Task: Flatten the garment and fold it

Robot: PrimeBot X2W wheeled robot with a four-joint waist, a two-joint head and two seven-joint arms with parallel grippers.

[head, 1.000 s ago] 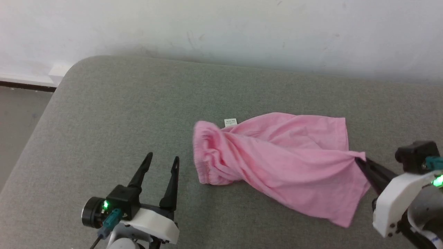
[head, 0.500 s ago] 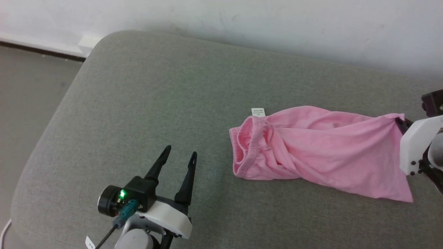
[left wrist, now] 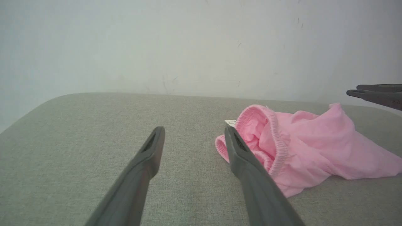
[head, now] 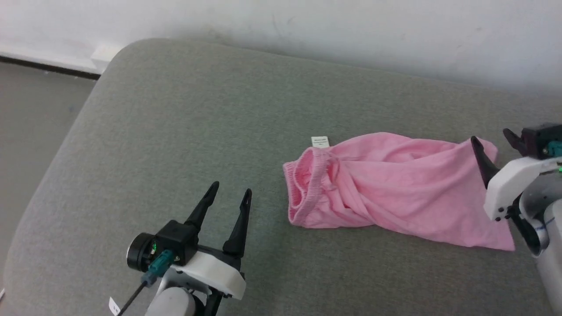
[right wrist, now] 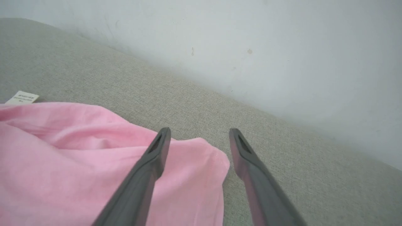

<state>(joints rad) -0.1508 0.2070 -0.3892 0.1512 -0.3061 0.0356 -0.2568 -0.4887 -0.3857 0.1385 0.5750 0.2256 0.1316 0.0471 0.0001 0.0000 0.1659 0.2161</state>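
The light pink garment [head: 395,188] lies rumpled on the grey cushion, its gathered waistband [head: 303,184] bunched at the left end and a small white label [head: 319,141] poking out behind it. My right gripper [head: 491,136] hangs open just above the garment's far right corner [right wrist: 207,150], holding nothing. My left gripper [head: 230,195] is open over bare cushion, a short way left of the waistband [left wrist: 276,138]. In the left wrist view the right gripper's fingers [left wrist: 377,94] come in from the right edge.
The grey upholstered cushion [head: 184,131] has a rounded far left corner and meets a white wall [head: 307,17] along its back edge. Floor [head: 35,109] drops off beyond the left side. Open cushion surface lies left of and in front of the garment.
The right gripper, which was shut on the garment's right corner and pulling it out to the right, has opened and let the corner drop. The head camera shifted. The left gripper stayed open.
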